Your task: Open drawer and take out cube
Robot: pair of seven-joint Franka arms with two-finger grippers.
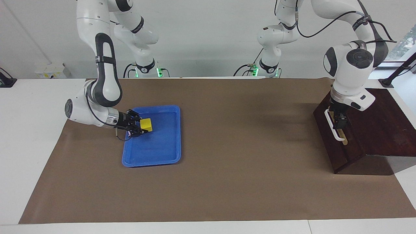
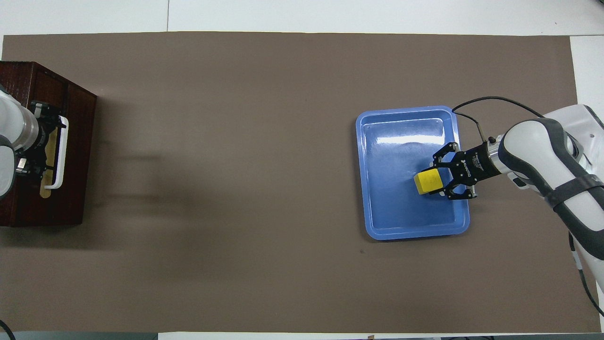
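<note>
Right pincer (image 1: 142, 127) pinches the small yellow cube (image 1: 146, 124) over the blue plastic tray's (image 1: 152, 161) middle. Left pincer (image 1: 339, 123), spread, moves at the shut dark wooden drawer's (image 1: 338, 152) white bar handle (image 1: 331, 126).

A white table (image 1: 29, 136) under brown paper (image 1: 227, 182); white wall (image 1: 208, 39), corner window (image 1: 404, 42).

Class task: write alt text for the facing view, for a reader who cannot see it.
The right gripper holds a yellow cube over a blue tray. The left gripper is at the white handle of the closed drawer.
</note>
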